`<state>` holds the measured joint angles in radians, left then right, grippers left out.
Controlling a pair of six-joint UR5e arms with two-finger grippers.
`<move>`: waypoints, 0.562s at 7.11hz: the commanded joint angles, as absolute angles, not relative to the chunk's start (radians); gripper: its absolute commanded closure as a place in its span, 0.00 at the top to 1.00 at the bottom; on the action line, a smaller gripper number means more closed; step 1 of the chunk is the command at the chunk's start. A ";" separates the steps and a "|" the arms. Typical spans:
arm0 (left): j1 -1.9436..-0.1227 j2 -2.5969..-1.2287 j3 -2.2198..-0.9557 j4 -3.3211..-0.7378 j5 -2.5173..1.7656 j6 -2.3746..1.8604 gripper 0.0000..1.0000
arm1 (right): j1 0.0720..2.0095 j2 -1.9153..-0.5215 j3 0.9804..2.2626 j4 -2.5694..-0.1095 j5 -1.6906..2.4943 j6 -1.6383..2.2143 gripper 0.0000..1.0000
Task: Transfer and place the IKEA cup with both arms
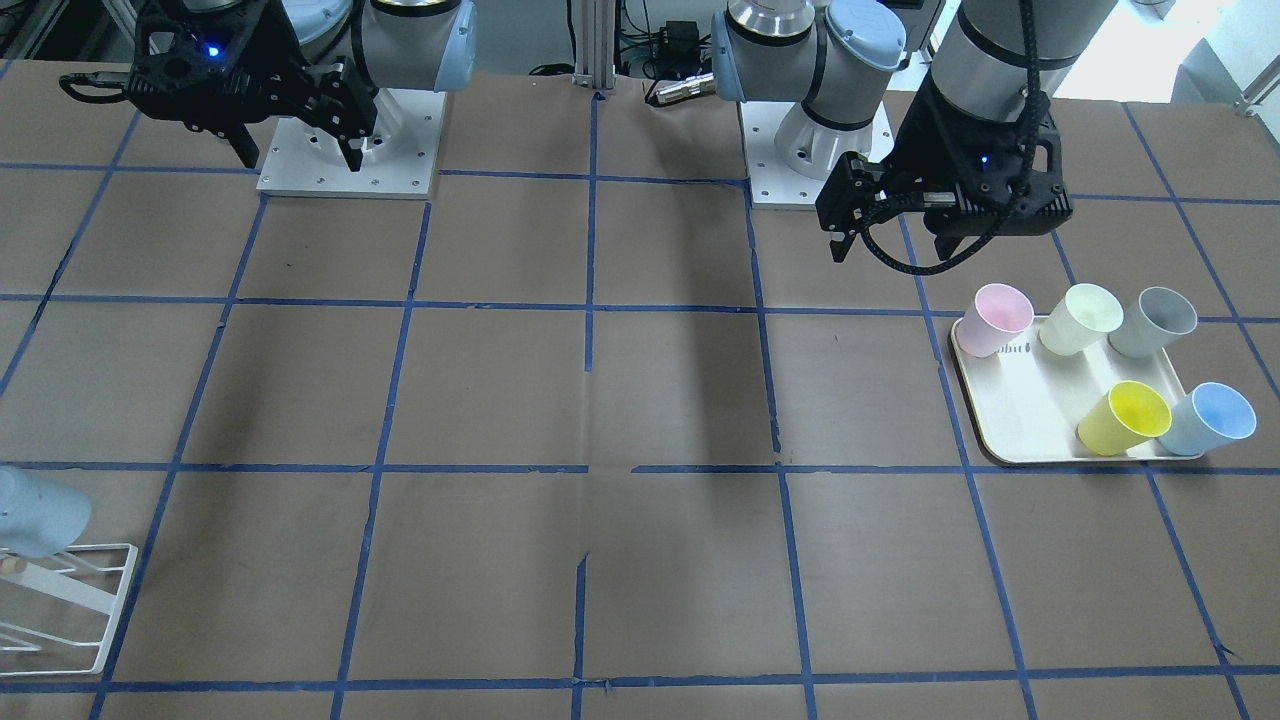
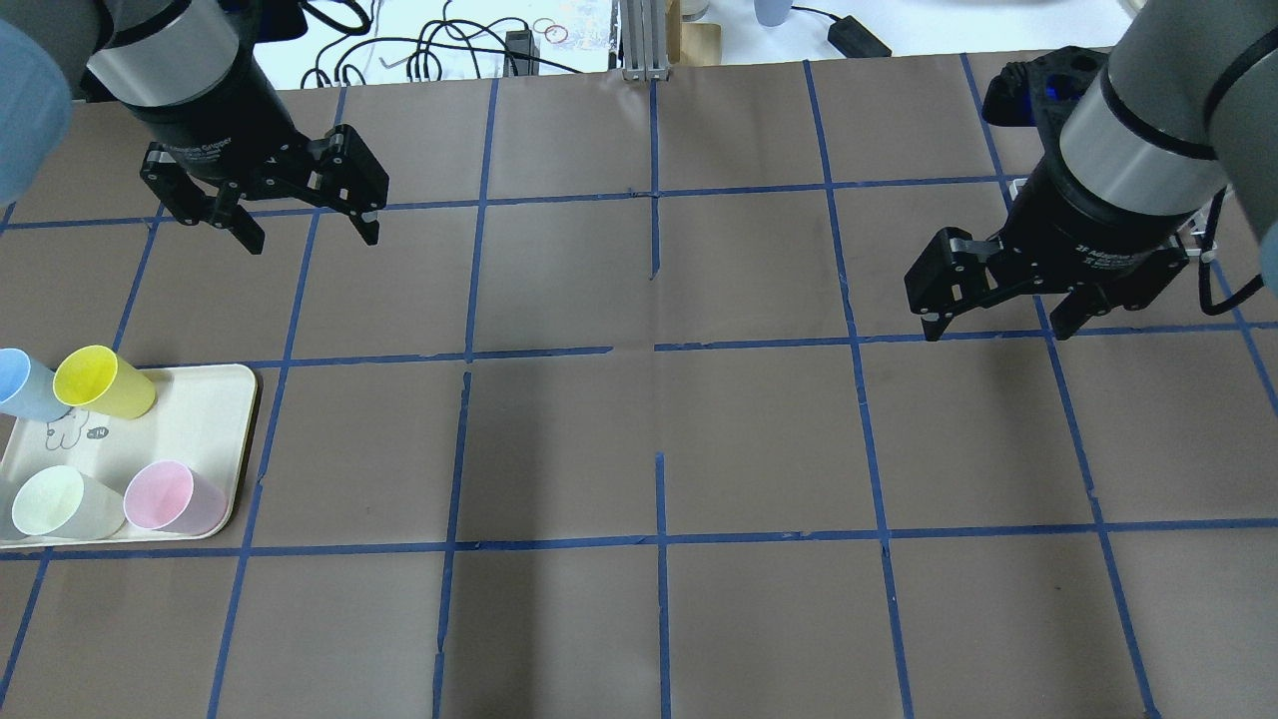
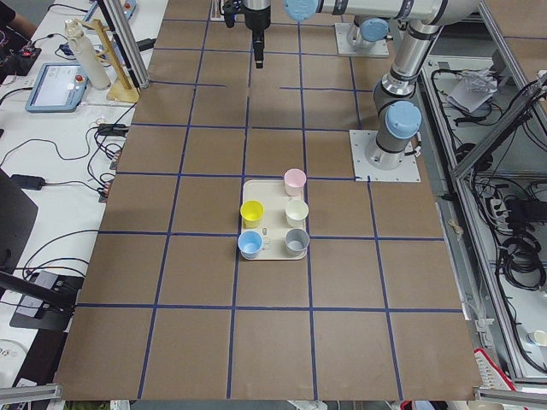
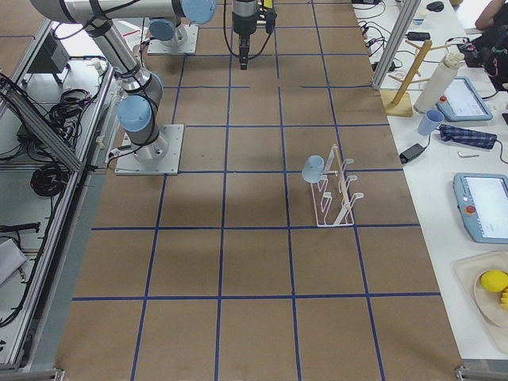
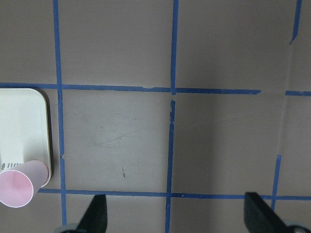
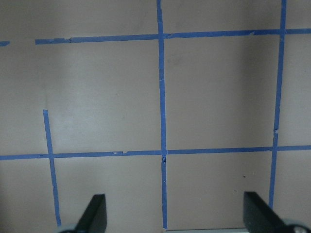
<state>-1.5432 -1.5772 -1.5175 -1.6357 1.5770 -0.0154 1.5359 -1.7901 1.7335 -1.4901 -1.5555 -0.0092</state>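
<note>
One IKEA cup [image 1: 35, 512], prob on rack [image 1: 72, 592], far from R pincer [image 1: 300, 160]

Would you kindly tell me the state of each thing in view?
Left gripper: open, empty.
Right gripper: open, empty.
Sky-blue cup: hung sideways on the rack.
Pink cup: upright on the tray.
Cream cup: upright on tray.
Grey cup: upright on tray.
Yellow cup: upright on tray.
Pale-blue cup: upright on tray.

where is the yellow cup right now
The yellow cup stands on the white tray at the robot's left end of the table, at right in the front-facing view, in the tray's row farther from the robot, opposite the cream cup.
</note>
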 commanded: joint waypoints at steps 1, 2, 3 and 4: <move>-1.543 -1.578 -1.519 -1.634 1.575 -0.015 1.00 | 1.536 -1.790 1.732 -1.493 -1.555 -0.009 1.00; -1.543 -1.578 -1.519 -1.634 1.575 -0.015 1.00 | 1.536 -1.790 1.732 -1.493 -1.555 -0.009 1.00; -1.543 -1.577 -1.517 -1.635 1.575 -0.015 1.00 | 1.536 -1.790 1.732 -1.488 -1.557 -0.009 1.00; -1.543 -1.575 -1.520 -1.637 1.577 -0.017 1.00 | 1.536 -1.790 1.732 -1.488 -1.557 -0.008 1.00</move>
